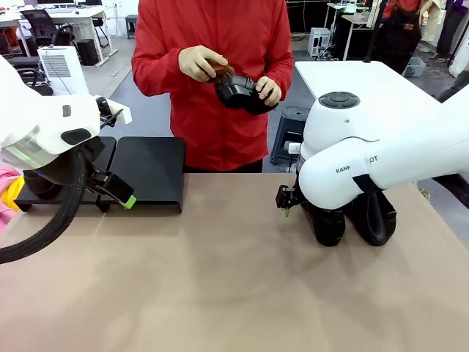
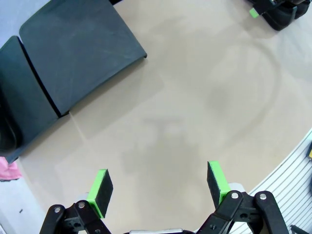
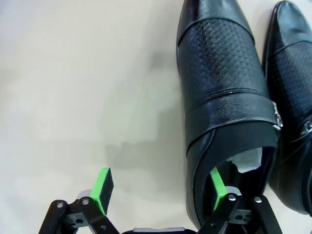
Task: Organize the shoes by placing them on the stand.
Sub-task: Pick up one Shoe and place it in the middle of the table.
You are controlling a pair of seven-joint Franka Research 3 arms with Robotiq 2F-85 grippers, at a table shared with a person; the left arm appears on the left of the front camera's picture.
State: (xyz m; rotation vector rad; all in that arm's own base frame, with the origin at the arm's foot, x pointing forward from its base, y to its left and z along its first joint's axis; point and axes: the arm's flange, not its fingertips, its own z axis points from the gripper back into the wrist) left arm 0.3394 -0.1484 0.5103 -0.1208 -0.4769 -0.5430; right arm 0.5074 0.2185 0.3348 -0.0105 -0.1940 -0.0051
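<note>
Glossy black leather shoes (image 3: 222, 83) show a pinhole-dotted band; finger pads (image 3: 103, 189) beside them are lime green; flat stand (image 1: 146, 170) matte black.

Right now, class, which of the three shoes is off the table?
The shoe in the person's hands, held up before the red top; the other two stand side by side on the table.

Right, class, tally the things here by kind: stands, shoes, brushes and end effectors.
Stand: 1
Shoes: 3 plain to see; a dark shape at the stand's left end may be a fourth
Brush: 1
End effectors: 2, the left end effector and the right end effector
Total: 7
</note>
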